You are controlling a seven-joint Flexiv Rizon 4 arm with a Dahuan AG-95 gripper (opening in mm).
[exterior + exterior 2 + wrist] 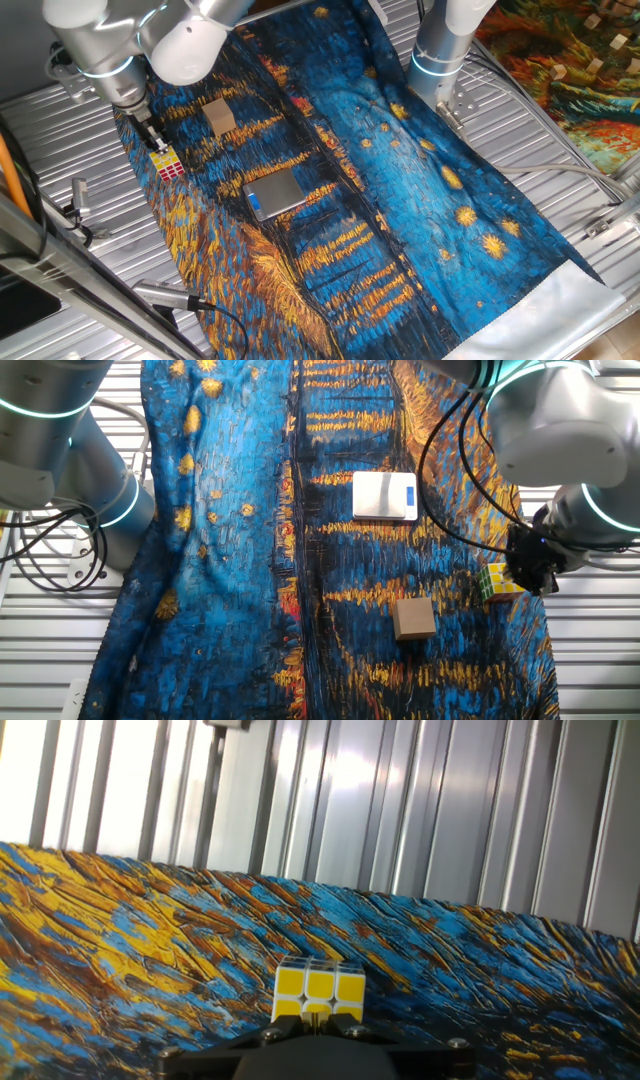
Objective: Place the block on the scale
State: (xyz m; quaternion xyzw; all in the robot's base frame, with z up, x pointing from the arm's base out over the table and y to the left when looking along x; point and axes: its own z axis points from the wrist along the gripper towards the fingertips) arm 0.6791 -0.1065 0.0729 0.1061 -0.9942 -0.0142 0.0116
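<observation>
Block (168, 163) directly under gripper (157, 144) — contact unclear.

1. The block (168, 164), at the claw (155, 142), has glossy plastic-looking stickers.
2. Beyond it, the scale (274, 192) shows a smooth, brushed metal plate.
3. Beneath the claw, painted-pattern cloth (400, 200) lies wrinkled over the ribbed, shiny metal surface (60, 130).
</observation>
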